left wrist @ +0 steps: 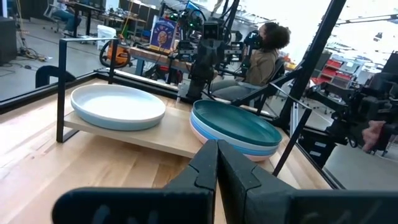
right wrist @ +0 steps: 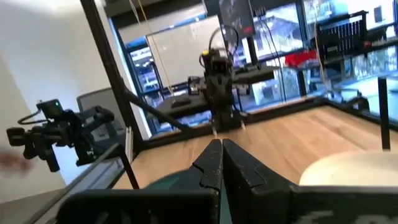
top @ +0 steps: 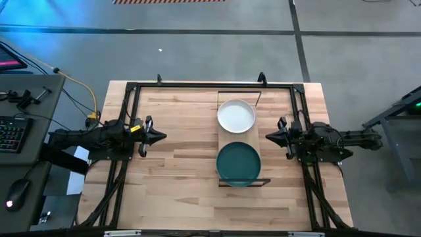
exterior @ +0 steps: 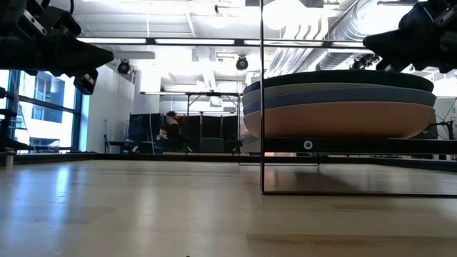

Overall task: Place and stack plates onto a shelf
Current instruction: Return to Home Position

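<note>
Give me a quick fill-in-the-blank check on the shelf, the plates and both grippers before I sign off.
1. The top plate of the stack is dark ____.
2. The bottom plate of that stack is ____.
3. On the shelf, the other plate beside the stack is ____.
4. The left gripper and right gripper, one on each side of the shelf, have their fingers ____.

Missing words: teal; pink; white; shut.

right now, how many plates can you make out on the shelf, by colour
white plate: 2
dark teal plate: 1
blue plate: 1
pink plate: 1
total: 5 showing; any under the white one beside the stack are hidden
</note>
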Motion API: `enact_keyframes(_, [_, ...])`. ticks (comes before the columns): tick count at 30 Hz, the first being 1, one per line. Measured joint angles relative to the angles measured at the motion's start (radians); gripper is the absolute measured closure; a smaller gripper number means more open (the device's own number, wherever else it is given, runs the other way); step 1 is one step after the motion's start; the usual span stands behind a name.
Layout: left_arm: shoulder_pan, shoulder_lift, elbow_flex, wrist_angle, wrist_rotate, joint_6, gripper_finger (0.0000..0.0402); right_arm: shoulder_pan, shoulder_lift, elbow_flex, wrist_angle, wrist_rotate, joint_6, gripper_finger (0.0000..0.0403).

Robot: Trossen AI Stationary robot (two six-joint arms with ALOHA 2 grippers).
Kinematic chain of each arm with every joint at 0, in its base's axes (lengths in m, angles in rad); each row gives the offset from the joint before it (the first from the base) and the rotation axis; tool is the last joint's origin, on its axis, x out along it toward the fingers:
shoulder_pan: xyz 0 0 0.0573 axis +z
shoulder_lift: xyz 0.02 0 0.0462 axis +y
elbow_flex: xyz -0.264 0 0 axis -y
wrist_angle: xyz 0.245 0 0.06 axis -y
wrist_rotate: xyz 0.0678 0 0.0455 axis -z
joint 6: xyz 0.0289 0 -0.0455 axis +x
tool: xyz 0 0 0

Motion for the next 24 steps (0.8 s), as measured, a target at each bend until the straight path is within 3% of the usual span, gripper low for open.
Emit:
enact_keyframes(14, [0.000,0.002,0.001,-0.005,0.003,0.000,0.0401,0.000,0.000,0.000,-0.135,0.002,0.160,0.0403])
enact_keyframes(24, [0.000,-0.017,0.001,-0.010,0.003,0.000,0.0401,0.001,-0.018,0.000,-0.136,-0.001,0.167,0.0402])
